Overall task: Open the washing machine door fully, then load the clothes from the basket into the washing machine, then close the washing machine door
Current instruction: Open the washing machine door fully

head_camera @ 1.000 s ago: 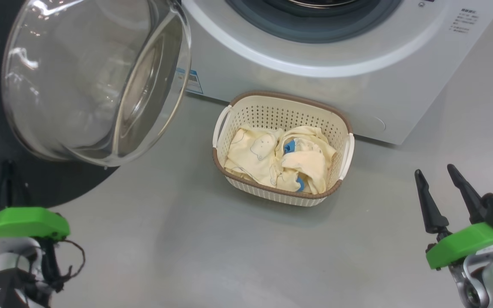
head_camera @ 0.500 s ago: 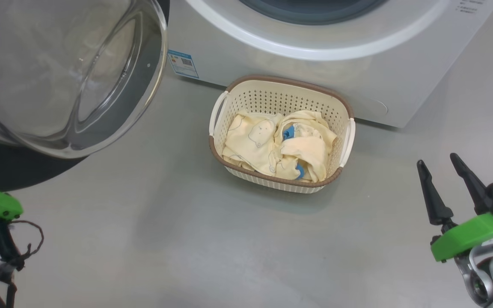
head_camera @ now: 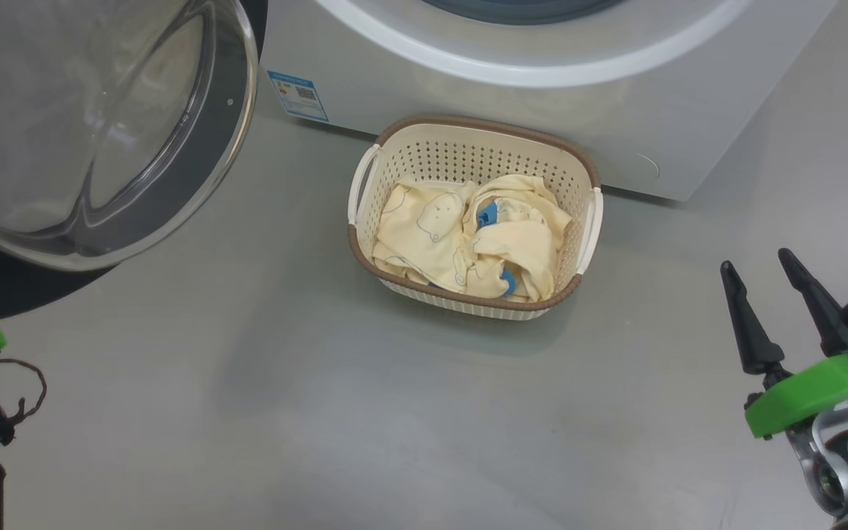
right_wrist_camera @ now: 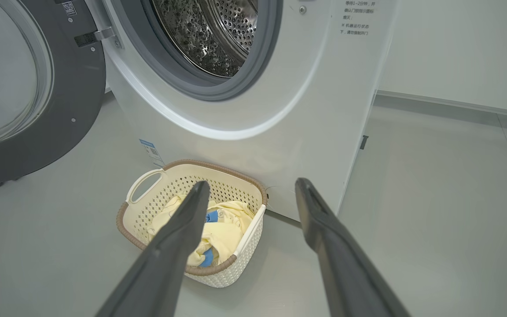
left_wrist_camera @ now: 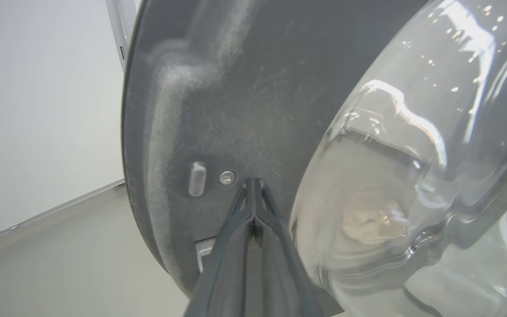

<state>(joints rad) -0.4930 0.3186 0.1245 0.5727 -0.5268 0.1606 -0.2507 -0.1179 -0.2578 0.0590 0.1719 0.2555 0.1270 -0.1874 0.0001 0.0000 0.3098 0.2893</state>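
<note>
At the inner face of the washing machine door (left_wrist_camera: 218, 110), your left gripper (left_wrist_camera: 253, 185) is pointing, pinched together and empty; your right gripper (head_camera: 755, 259) is hovering spread wide, off to the side of the basket (head_camera: 468, 158).

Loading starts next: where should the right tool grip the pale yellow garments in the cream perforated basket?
Probably the bunched fold of the pale yellow garments, on the pile's right, from straight above: it looks highest, and the cream perforated basket's walls block sideways approach.
</note>
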